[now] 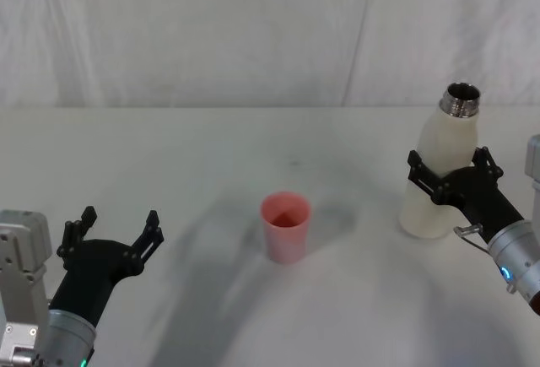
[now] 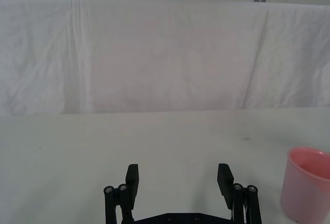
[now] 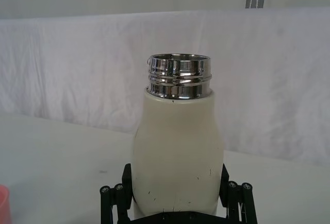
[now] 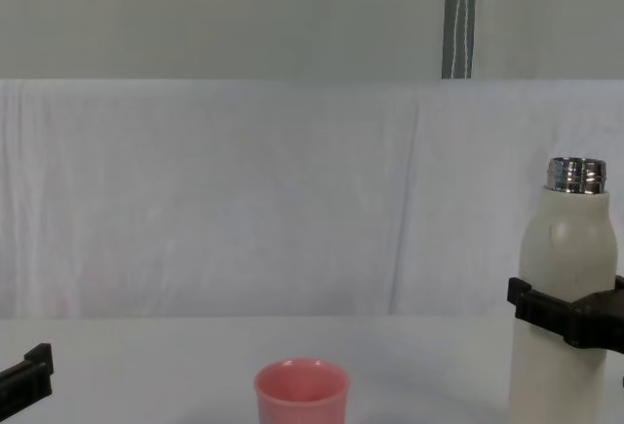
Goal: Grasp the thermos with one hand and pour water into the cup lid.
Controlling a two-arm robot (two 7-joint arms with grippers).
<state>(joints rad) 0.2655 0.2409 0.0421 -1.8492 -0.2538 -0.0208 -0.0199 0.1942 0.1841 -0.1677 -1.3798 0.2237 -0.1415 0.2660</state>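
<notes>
Upright, one thermos sits clasped by right gripper — one cup lid apart.

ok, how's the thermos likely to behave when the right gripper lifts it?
The thermos looks rigid, so it shouldn't deform under the right gripper. Its smooth cream body may slip. It is tall and narrow, so it could tip if nudged. With the steel neck uncapped, tilting could spill.

My right tool reaches forward on my right side, its black fingers set on either flank of the thermos at mid-body. My left tool hovers low at my left, fingers spread wide and holding nothing.
</notes>
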